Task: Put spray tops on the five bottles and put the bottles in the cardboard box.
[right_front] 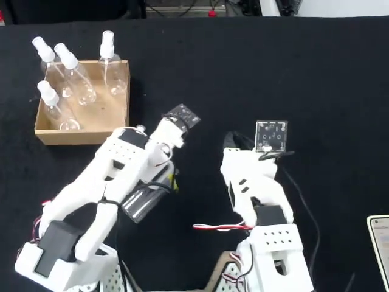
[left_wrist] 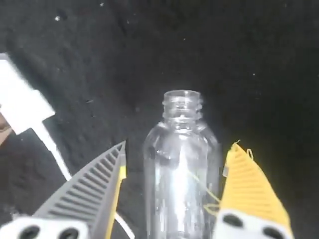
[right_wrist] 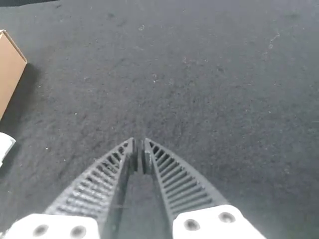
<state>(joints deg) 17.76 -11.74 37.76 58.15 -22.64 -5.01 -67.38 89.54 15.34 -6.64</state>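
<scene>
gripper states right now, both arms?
Left gripper: closed on a clear bottle with no spray top.
Right gripper: closed, holding nothing.

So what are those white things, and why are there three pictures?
Those are two robot arms, side by side at a table with a black cover. One picture comes from a camera looking down from above. The other two come from little cameras on each arm's wrist, so you look along its pinching fingers. That pincher is called a gripper. The left gripper holds a clear bottle whose neck has no spray top yet. The right gripper is shut and holds nothing. On the table stands a cardboard box with four bottles inside, each already wearing a white spray top.
</scene>
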